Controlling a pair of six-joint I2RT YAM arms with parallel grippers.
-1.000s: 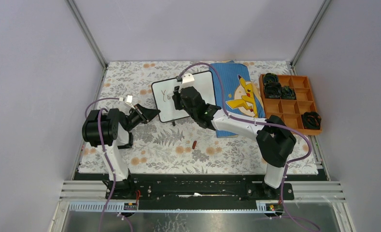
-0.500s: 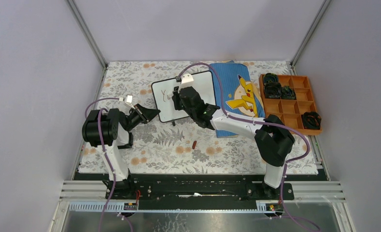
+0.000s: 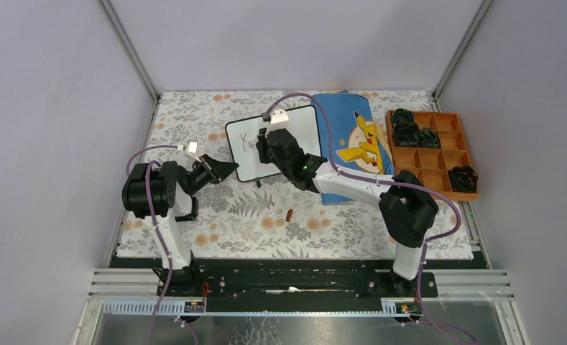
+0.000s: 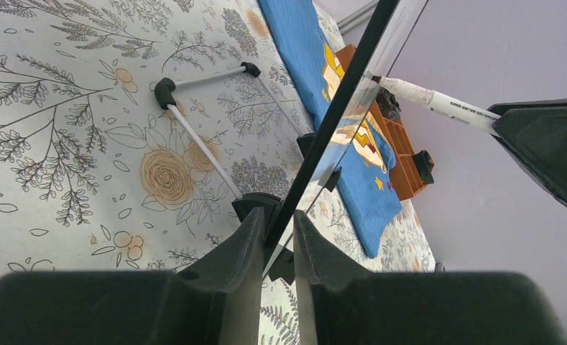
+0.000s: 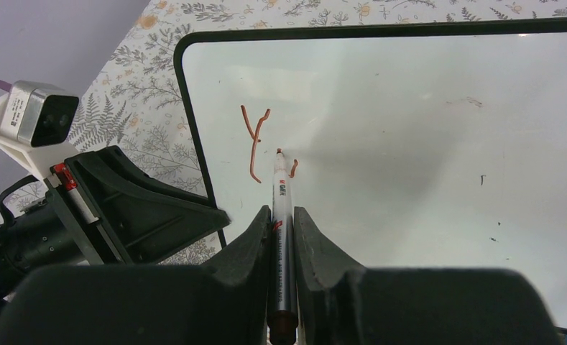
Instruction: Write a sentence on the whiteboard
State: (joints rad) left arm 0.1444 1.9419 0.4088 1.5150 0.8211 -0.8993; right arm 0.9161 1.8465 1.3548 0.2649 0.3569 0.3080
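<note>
At the marker [image 5: 280, 194] tip, whiteboard [image 5: 409, 108] leans back, long axis sideways.

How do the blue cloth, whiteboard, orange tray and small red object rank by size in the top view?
1. blue cloth and orange tray, too alike to rank
2. whiteboard, partly hidden by right arm
3. small red object

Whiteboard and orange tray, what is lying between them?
A blue cloth with a yellow cartoon figure lies between the whiteboard and the orange tray, seen in the top view.
</note>
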